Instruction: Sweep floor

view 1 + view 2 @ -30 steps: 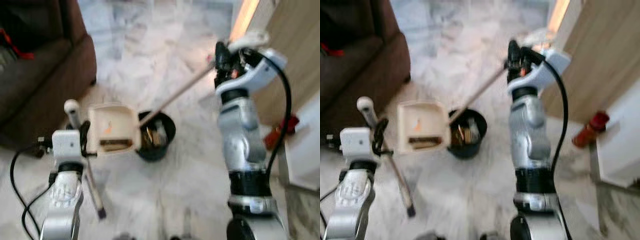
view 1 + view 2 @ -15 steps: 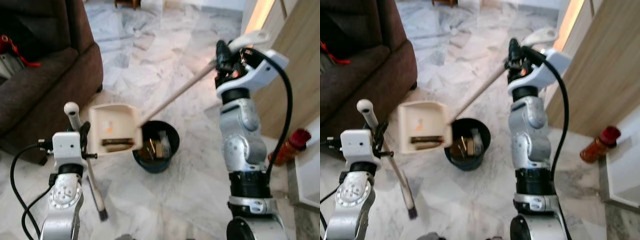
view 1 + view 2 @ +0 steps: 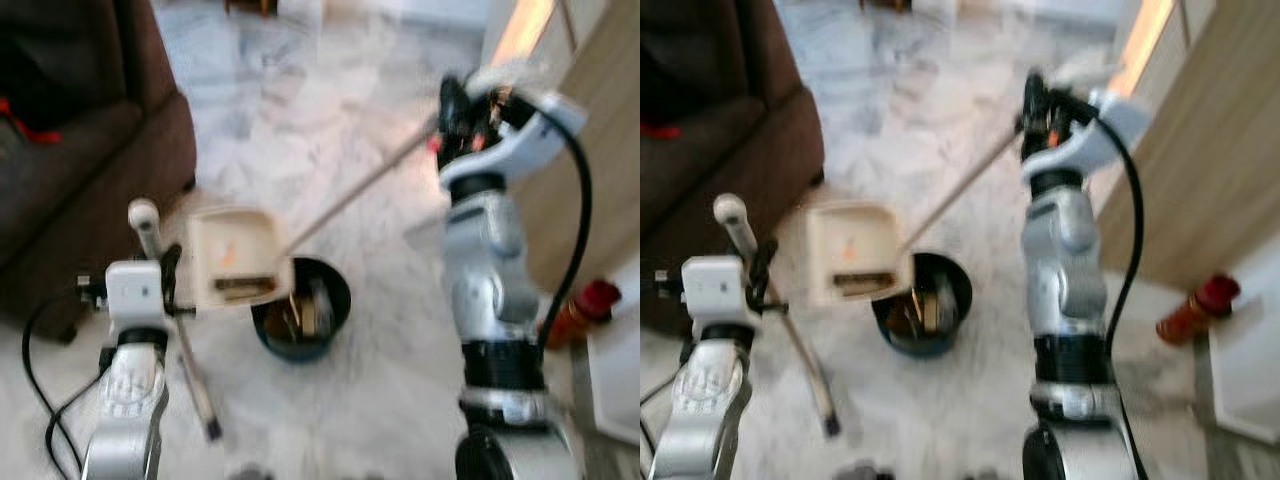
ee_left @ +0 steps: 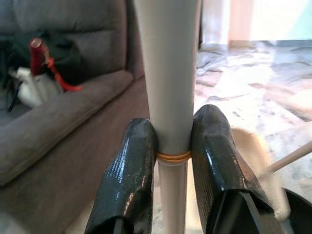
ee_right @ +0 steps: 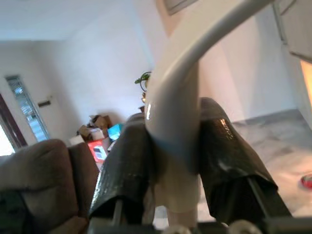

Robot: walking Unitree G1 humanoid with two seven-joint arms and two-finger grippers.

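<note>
My left gripper (image 4: 173,141) is shut on a pale broom stick (image 3: 183,340), which slants down to a dark tip near the floor and has a white knob on top. My right gripper (image 3: 455,105), raised high, is shut on the curved top of the dustpan's long handle (image 3: 360,185). The cream dustpan (image 3: 235,262) hangs with its lower edge over the rim of a black bin (image 3: 338,290). Brown debris lies in the pan and in the bin. In the right wrist view the fingers (image 5: 126,165) clamp the white handle.
A dark brown sofa (image 3: 80,170) stands on the left. At the right are a wooden cabinet door (image 3: 610,120), a red bottle (image 3: 580,305) on the floor and a white unit (image 3: 620,370). Marble floor spreads beyond the bin.
The whole picture has shifted and blurred as the camera moved. The dustpan now overlaps the bin's rim a little more. Both grips are unchanged.
</note>
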